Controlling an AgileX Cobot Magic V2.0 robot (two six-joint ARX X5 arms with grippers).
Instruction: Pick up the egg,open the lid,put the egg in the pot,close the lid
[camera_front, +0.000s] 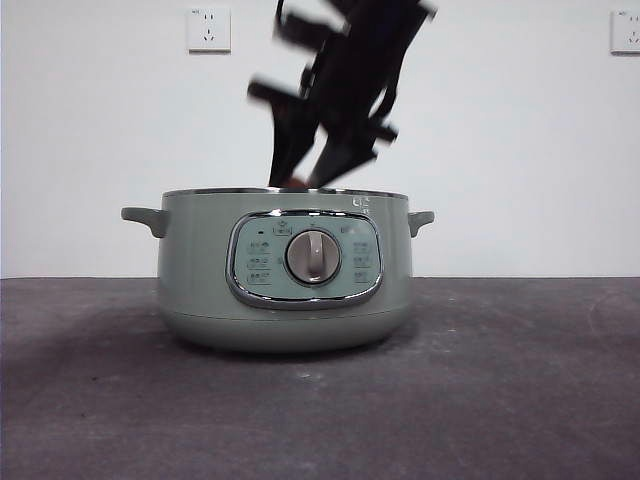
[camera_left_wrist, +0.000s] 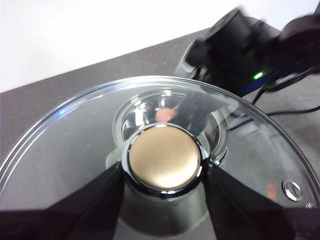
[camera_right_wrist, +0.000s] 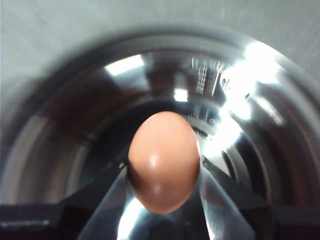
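1. Front view, nearest first: the dark table (camera_front: 100, 400) runs up to the pale green pot (camera_front: 200, 290), with its silver dial (camera_front: 313, 257) set in the chrome-framed control panel (camera_front: 250, 262). The pot stands open, with no lid on it.
2. Just above the pot's rim, the right gripper (camera_front: 296, 180) dips at the opening, blurred; a sliver of the egg (camera_front: 296, 183) shows between its tips.
3. In the right wrist view, the right gripper (camera_right_wrist: 164, 172) clamps the reddish-brown egg (camera_right_wrist: 164, 160) between its two jaws, above the shiny steel bowl of the pot (camera_right_wrist: 60, 150).
4. In the left wrist view, the left gripper (camera_left_wrist: 164, 182) pinches the knob (camera_left_wrist: 164, 159) of the glass lid (camera_left_wrist: 75, 130), holding it away from the pot; the other arm shows beyond it.
5. Farthest back, wall sockets (camera_front: 208, 29) sit on the white wall.
6. Risks, as I judge them: letting go from this height could crack the shell on the hard steel, squeezing harder could crush it, and the lid could tilt or slip on its smooth knob.
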